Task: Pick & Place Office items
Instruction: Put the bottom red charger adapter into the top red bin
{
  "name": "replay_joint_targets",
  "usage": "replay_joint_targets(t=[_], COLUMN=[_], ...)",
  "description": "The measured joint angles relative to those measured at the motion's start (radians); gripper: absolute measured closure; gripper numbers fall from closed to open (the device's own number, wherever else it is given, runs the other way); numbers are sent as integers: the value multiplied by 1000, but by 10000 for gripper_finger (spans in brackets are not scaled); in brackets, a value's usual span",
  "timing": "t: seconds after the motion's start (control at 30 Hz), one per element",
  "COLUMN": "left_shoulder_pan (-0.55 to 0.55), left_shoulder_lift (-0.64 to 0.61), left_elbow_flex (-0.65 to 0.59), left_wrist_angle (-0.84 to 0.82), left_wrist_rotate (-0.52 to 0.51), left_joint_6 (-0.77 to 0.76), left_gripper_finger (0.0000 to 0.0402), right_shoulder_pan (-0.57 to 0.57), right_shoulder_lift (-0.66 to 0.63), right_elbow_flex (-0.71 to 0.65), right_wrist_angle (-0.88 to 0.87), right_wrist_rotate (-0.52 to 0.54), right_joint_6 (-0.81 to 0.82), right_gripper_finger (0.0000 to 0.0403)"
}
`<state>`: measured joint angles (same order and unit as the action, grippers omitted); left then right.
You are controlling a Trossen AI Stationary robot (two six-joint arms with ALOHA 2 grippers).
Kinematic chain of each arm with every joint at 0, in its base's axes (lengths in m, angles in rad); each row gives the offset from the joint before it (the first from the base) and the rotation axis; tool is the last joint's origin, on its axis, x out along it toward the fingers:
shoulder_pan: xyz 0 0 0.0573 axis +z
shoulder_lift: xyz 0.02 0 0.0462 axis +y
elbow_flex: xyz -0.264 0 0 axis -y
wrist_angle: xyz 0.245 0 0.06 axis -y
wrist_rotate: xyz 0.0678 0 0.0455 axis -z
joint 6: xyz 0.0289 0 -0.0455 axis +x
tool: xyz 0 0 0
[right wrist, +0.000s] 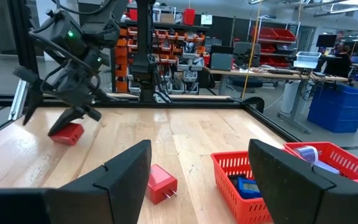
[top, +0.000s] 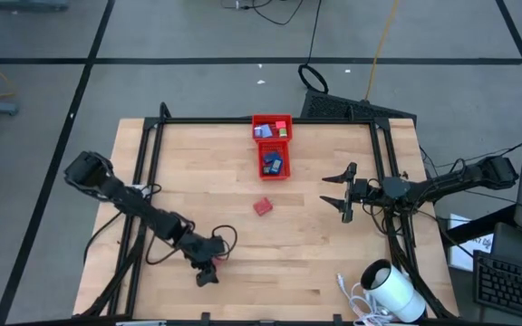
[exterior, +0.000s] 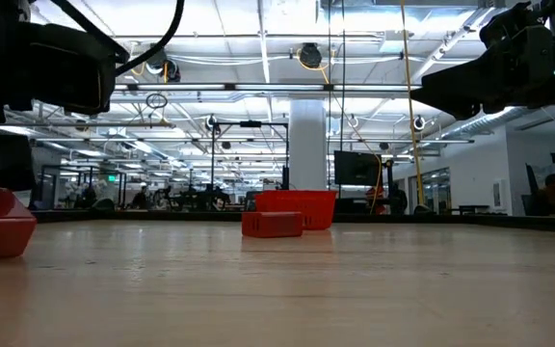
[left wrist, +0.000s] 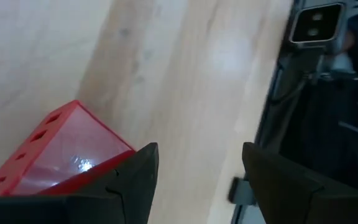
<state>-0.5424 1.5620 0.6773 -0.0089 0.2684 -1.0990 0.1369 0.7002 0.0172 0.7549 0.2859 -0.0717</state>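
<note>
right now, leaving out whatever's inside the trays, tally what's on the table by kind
red office pieces: 2, one mid-table, one beside the left hand
red trays: 2
white cylinder: 1
total: 5

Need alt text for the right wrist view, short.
The right gripper hangs open above the wooden table, with a small red piece and the red trays of small items just ahead. Across the table, the left gripper is down at another red piece.
</note>
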Motion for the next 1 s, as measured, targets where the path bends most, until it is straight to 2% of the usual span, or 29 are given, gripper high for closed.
replay_joint_targets(t=[0.53,0.67,0.73,1.0], left_shoulder_pan=[91,101,97,58], left_shoulder_lift=[-159,-178,-178,-177], left_elbow_flex=[-4,4,30,191], left_wrist_angle=[-289,-386,-487,-858], left_wrist_rotate=[-81,-90,-102,-267], left_joint_6=[60,-47,-87,-254], left_gripper_finger=[163,163,163,163], right_shoulder_pan=[0,0,0,0], right_shoulder_lift=[0,0,0,0], right_elbow_flex=[0,0,0,0], right_wrist_angle=[3,3,3,3], right_wrist_rotate=[0,0,0,0], right_joint_6=[0,0,0,0], right_gripper_finger=[140,140,140,140])
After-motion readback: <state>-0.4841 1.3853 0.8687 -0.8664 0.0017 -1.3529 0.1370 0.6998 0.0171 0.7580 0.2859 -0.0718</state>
